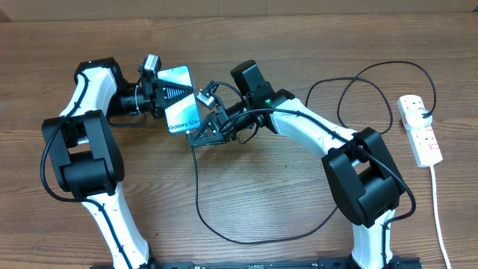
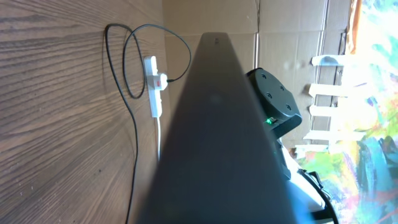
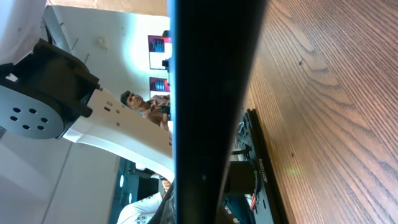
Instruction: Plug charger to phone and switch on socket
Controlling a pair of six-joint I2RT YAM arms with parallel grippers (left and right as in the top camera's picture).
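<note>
the phone (image 2: 214,143) is being shown edge-on as a dark slab right against the left wrist camera. it is being grasped by the left tool (image 1: 178,92), whose fingers are being pressed onto its two faces. from overhead it is being held above the table (image 1: 284,45), left of the middle and tilted, with its blue-and-white screen being turned upward. the right tool (image 1: 200,134) is being clenched on the plug end of the charger (image 1: 224,232), just beside the phone's lower edge. whether the tip is being touched to the phone cannot be told. the rest of the black cable is being draped from that tool in a wide loop across the table and up to the socket (image 1: 420,128). the socket is lying at the table's right side, well apart from both tools, with a white plug seated in it. its thick white cord (image 1: 441,217) is being trailed toward the near edge.
</note>
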